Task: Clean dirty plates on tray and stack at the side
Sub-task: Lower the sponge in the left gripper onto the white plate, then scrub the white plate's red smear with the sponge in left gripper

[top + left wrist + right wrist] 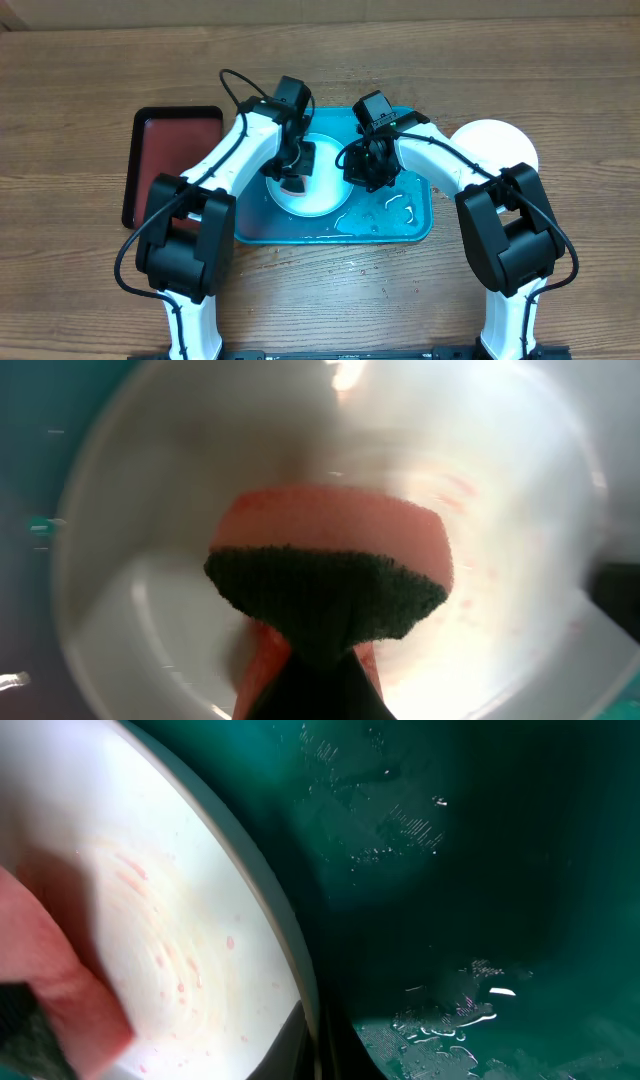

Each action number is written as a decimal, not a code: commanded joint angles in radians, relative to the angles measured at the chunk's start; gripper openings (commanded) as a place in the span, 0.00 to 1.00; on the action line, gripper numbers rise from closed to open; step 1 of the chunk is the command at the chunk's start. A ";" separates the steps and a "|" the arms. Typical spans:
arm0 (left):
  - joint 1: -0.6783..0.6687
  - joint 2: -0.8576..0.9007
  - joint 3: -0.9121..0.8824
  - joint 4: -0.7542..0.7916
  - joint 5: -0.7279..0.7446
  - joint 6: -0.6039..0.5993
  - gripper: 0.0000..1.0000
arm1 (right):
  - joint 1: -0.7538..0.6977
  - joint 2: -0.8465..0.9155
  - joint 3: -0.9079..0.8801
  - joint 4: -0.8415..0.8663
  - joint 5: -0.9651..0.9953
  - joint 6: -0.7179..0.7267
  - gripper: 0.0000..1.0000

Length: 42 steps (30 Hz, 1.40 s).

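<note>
Overhead's evenly lit and sharp across the table [80, 60]. My left wrist view is all blur, glare at twelve o'clock on the plate [150, 610]. Right wrist's dim, the wet tray [480, 870] glinting near five o'clock, droplets perhaps.

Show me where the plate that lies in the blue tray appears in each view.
Overhead: the plate is at the centre, in the tray's left half.
Left wrist: plate fills nearly the whole picture, under the sponge.
Right wrist: plate takes the left side.
Shared landmark: the turquoise tray.

Robotics lab, wooden table [80, 60], two arms [235, 150]
</note>
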 commanded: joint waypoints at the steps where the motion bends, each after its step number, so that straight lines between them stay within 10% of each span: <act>1: -0.028 -0.004 -0.007 0.020 0.076 -0.024 0.04 | 0.009 0.010 -0.024 -0.005 0.010 0.004 0.04; 16: -0.028 -0.004 -0.007 0.122 -0.321 -0.081 0.04 | 0.009 0.010 -0.024 -0.016 0.011 0.001 0.04; 30: -0.029 -0.004 -0.007 -0.050 0.167 0.160 0.04 | 0.011 0.010 -0.024 -0.029 -0.012 0.001 0.04; 42: -0.029 -0.004 -0.010 0.127 -0.348 -0.010 0.04 | 0.011 0.010 -0.024 -0.042 -0.034 0.000 0.04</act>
